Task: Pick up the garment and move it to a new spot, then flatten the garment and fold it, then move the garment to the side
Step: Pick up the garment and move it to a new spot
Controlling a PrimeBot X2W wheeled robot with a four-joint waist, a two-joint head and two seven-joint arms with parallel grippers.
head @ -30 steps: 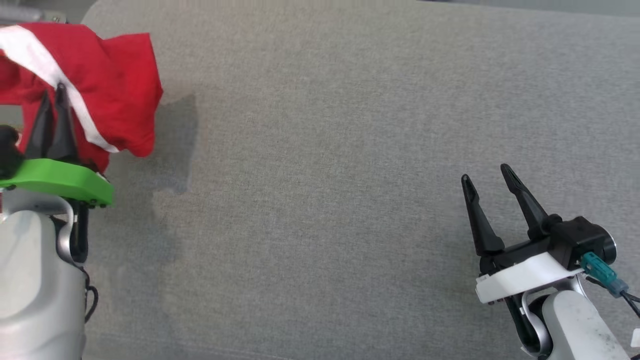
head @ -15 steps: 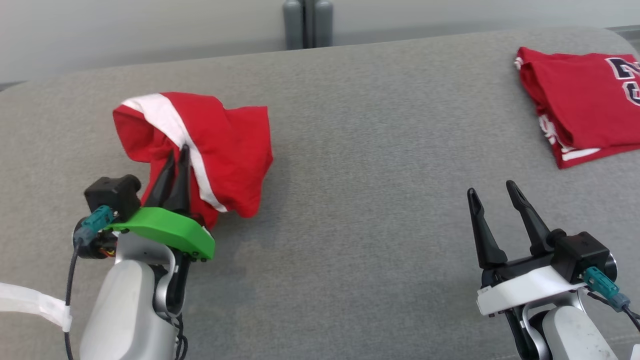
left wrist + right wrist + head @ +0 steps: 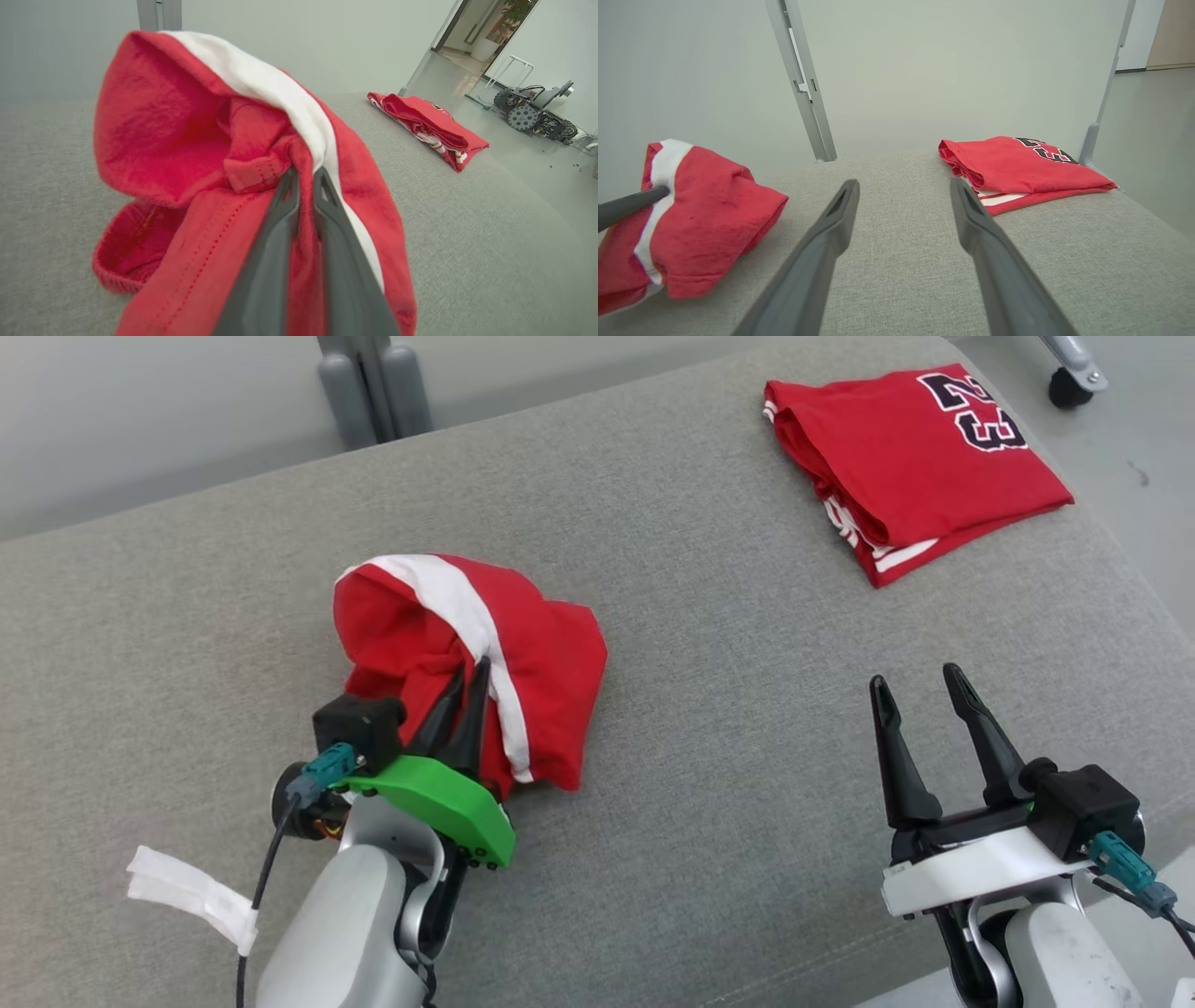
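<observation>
Fingers (image 3: 474,714) of the left gripper (image 3: 472,665) are clenched on the garment (image 3: 551,644), which is bunched around their tips on the couch (image 3: 709,644), while the right gripper (image 3: 913,674), well to their right, is spread open.

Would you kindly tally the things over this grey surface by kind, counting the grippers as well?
Red garments: 2, the bunched garment and the folded jersey.
Grippers: 2, the left gripper shut on the bunched garment, the right gripper open.
Total: 4.
</observation>
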